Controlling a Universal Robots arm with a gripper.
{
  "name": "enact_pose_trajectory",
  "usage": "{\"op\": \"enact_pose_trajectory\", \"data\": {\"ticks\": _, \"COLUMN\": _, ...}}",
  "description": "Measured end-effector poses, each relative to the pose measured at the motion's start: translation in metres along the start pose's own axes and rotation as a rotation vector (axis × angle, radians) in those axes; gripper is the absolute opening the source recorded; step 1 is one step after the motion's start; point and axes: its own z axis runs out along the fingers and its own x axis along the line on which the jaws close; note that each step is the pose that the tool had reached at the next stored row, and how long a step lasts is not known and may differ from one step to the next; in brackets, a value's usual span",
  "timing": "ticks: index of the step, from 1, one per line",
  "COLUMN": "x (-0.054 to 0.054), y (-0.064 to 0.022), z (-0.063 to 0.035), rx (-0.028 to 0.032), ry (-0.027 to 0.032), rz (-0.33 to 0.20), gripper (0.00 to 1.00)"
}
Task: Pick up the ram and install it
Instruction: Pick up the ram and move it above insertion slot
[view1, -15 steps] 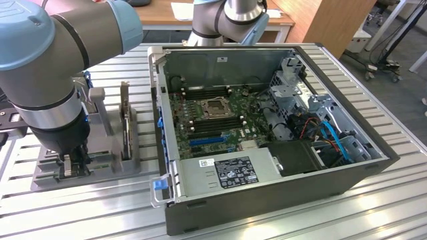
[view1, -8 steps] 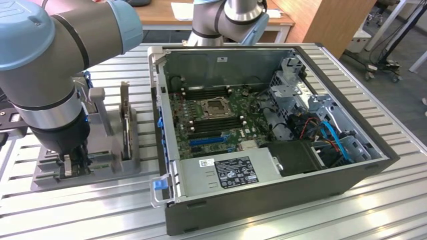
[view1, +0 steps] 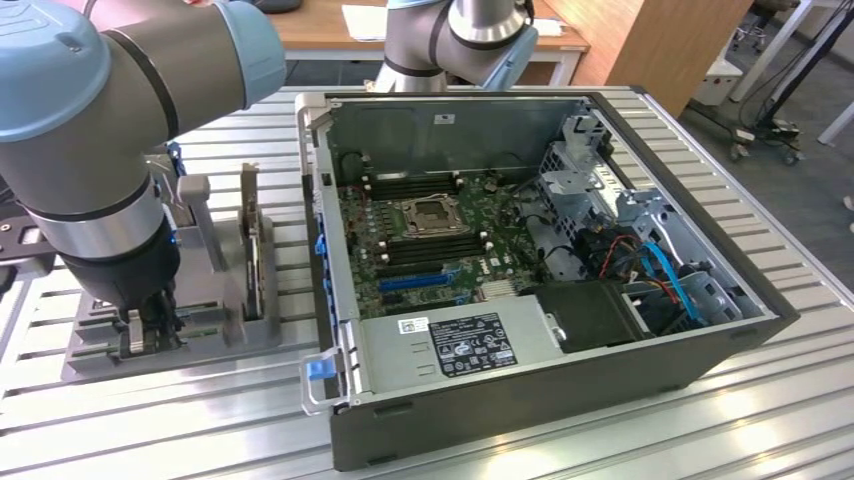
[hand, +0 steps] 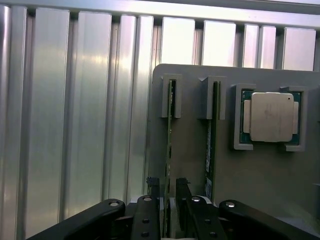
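1. Gripper (hand: 168, 194) low over one end of the holder (hand: 192, 150), partly open; fingers (hand: 183, 189) either side of the ram (hand: 170, 130), a sliver of gap on each side, nothing gripped yet.
2. Ram on edge in the holder's outermost slot, next to the holder's edge toward bare table; far end seated in a small grey bracket.
3. Second stick (hand: 210, 140) on edge in the holder's neighbouring slot, parallel to the ram, outside the fingers.
4. Processor chip (hand: 271, 116), silver lid up, in a square pocket of the holder just beyond the second stick.
5. Dark card (view1: 250, 240) upright in the holder, on the side toward the computer case (view1: 534, 400).
6. Computer case just beside the holder, at the exterior view's right of it, lying with its side off; motherboard (view1: 390, 250) exposed inside.
7. Holder and case both flat on the ribbed metal table (view1: 134, 430).
8. Arm (view1: 94, 150) rising near-vertical from the holder's near end in the exterior view.
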Motion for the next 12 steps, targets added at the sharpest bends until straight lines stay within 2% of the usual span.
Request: {"op": "enact_pose_trajectory", "data": {"ticks": 12, "x": 0.0001, "y": -0.0017, "z": 0.0005, "rx": -0.0001, "ry": 0.0001, "rz": 0.0, "gripper": 0.27}}
